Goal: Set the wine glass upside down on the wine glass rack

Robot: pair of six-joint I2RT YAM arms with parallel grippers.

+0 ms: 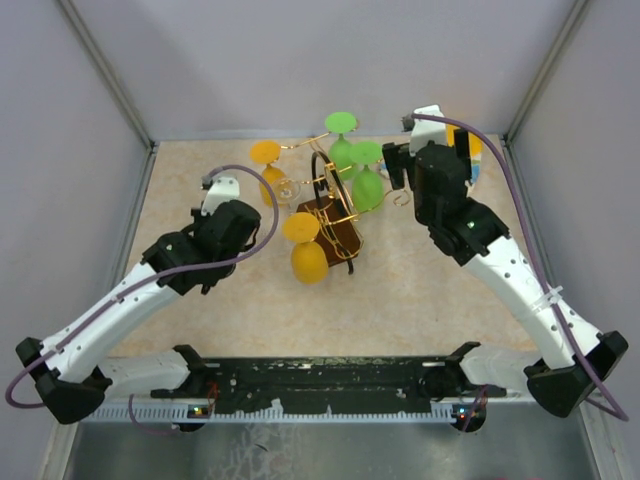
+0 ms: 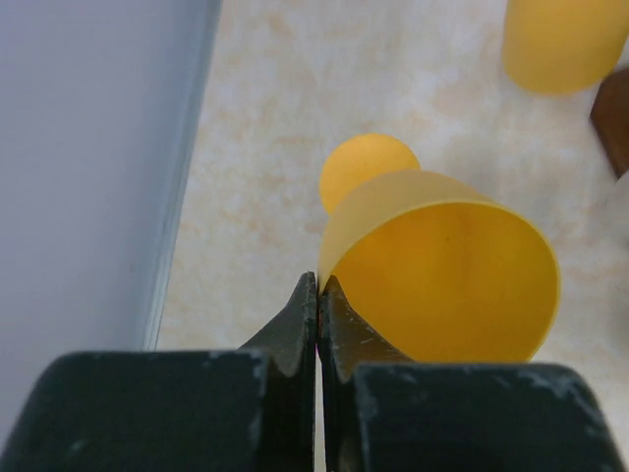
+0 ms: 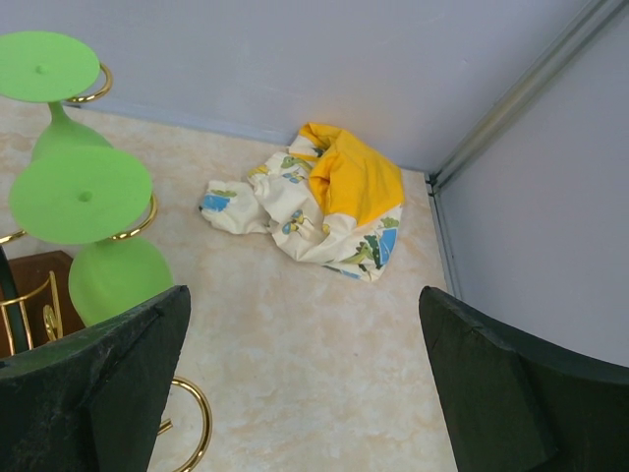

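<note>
- We are seeing the left pincer (image 2: 317, 295) with its dark fingers pressed together on the left edge of the rim of the yellow wine glass (image 2: 442, 275). One finger is lying outside the wall and the other inside the mouth.
- The glass is looking like smooth, slightly translucent plastic, with a wide round bowl and a flat disc foot.
- Its long axis is running away from the pincer, with the open mouth facing the left wrist lens and the foot at the far end. We cannot tell whether it is touching the pale marbled table (image 2: 285, 88).
- From above, it is being held just left of the wine glass rack (image 1: 335, 215).
- The rack is showing thin gold wire with curled ends on a dark brown wooden base (image 2: 614, 118).
- A second yellow glass (image 1: 308, 262) is hanging on the rack's near side, bowl down.
- Two green wine glasses (image 3: 79, 192) are hanging upside down, their feet resting on gold curls.
- The right pincer (image 3: 303, 295) is standing spread wide, its matte black fingers (image 3: 98, 374) holding nothing.
- A crumpled printed cloth (image 3: 324, 197), yellow and cream, is lying in the back right corner.
</note>
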